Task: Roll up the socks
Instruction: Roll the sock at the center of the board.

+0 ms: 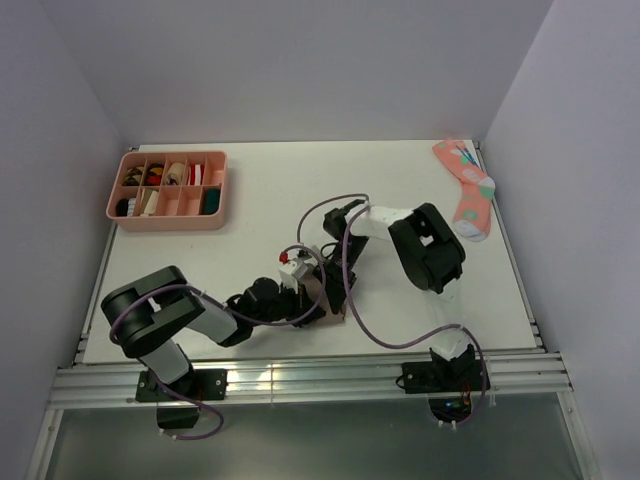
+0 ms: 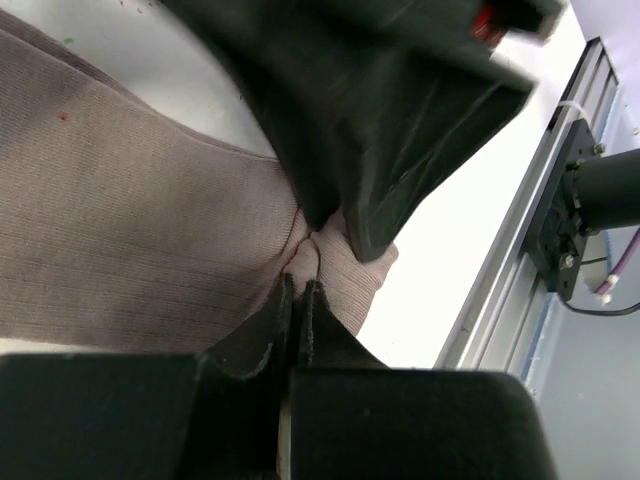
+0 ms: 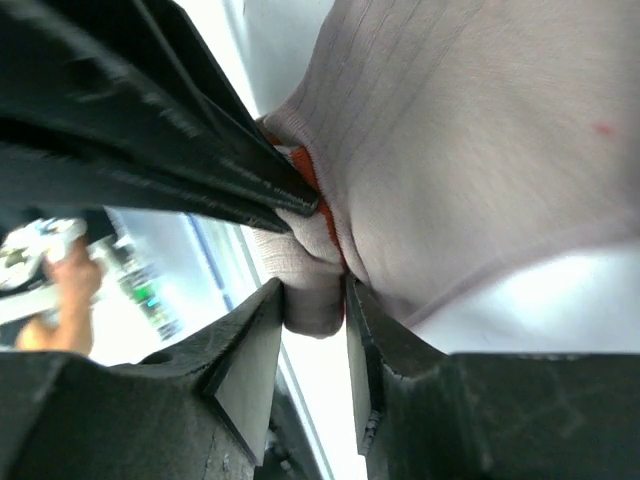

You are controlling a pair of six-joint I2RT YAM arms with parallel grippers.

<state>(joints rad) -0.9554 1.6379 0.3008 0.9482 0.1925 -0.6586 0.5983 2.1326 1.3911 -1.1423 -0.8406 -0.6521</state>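
The taupe-brown sock (image 2: 130, 230) lies on the white table, mostly hidden under the two grippers in the top view (image 1: 328, 300). My left gripper (image 2: 300, 285) is shut, pinching a pucker of the sock's fabric near its end. My right gripper (image 3: 315, 300) is opening around a folded end of the same sock (image 3: 470, 150), where a red stripe (image 3: 312, 185) shows. The two grippers meet nose to nose at the table's middle front, left (image 1: 305, 300) and right (image 1: 325, 268). The dark green sock is in the tray.
A coral-pink spotted sock (image 1: 467, 188) lies at the far right corner. A pink compartment tray (image 1: 215, 218) with small items stands at the far left. The table's aluminium front rail (image 2: 510, 290) runs close beside the sock. Purple cables loop round the arms.
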